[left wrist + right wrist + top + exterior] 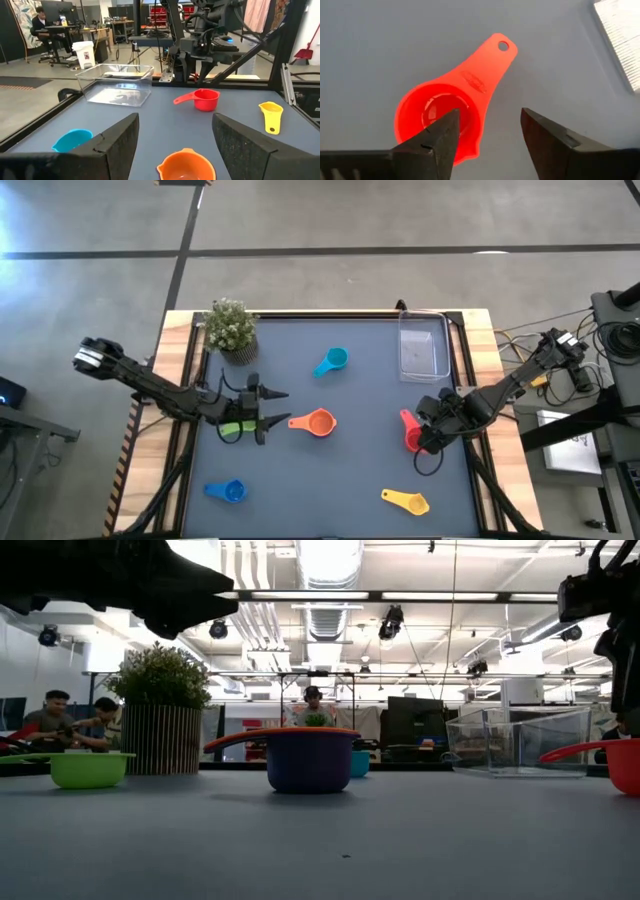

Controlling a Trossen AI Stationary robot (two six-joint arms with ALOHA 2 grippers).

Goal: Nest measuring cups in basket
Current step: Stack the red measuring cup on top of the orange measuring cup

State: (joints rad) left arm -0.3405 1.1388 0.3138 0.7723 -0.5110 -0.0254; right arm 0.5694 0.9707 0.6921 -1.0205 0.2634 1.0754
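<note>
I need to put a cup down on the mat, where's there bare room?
Free: the mat's middle, bordered by the orange cup, red cup and yellow cup; also the strip between the plant and light blue cup. Crowded: around the left gripper over the green cup, and the right gripper at the red cup.

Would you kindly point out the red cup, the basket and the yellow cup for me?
red cup (437,117): right wrist view, inside of the bowl.
basket (424,352): high view, clear floor.
yellow cup (270,109): left wrist view, bowl.
</note>
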